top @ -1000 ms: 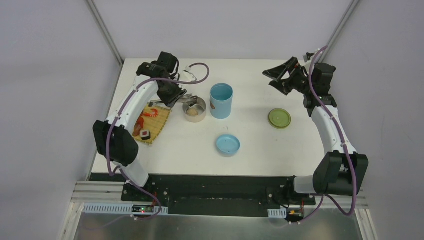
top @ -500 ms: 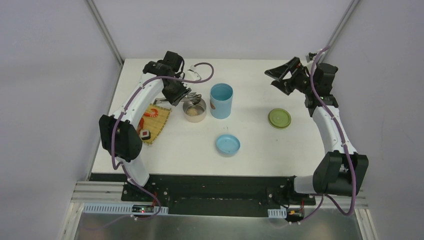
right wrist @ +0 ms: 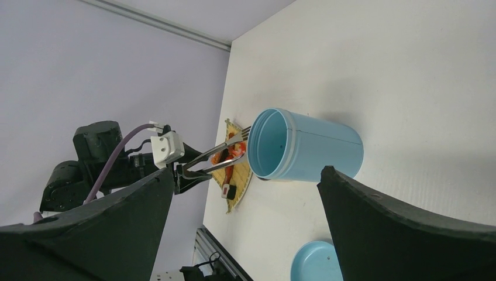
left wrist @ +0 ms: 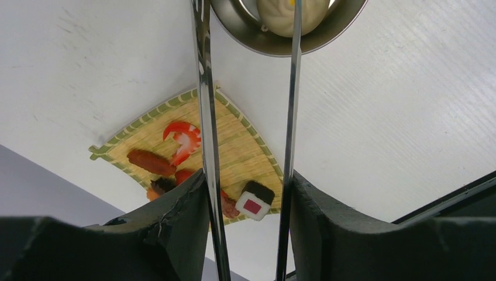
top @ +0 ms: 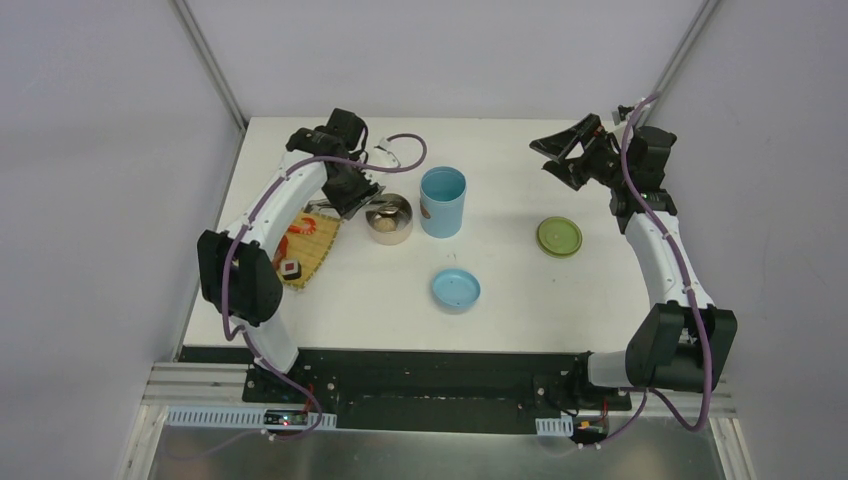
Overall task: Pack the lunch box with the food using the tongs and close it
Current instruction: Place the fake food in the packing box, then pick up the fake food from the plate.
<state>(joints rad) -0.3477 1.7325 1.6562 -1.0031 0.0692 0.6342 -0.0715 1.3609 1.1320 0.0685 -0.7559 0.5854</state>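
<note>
- Nearest the arm bases, the blue lid (top: 456,289) is lying flat on the bench (top: 520,300), out in the open and well apart from the rest.
- Over on the left, the mat (top: 312,245) is sitting near the bench edge. It is carrying the sushi (top: 291,267) at its near end, with the shrimp (top: 298,226) further back.
- The left wrist view is also showing a sausage (left wrist: 151,162) on the mat beside the shrimp.
- On the right, the green lid (top: 559,236) is resting flat by itself.
- Mid-bench, the bowl (top: 389,219) is standing open just right of the mat, and a white piece (left wrist: 275,14) is lying inside it.
- Just right of the bowl, the cylinder (top: 443,201) is standing upright and open; whether the two are touching, I cannot tell.
- The left gripper (top: 352,192) is hanging over the gap between mat and bowl and pinching the tongs (left wrist: 206,117), one thin arm pressed against each finger.
- The tongs' arms are standing apart and reaching over the bowl, one of them crossing above the white piece. Their tips are running off the top of the wrist view.
- Farthest back on the right, the right gripper (top: 565,155) is hovering high above the bench with its jaws spread wide, gripping nothing and facing the cylinder.
</note>
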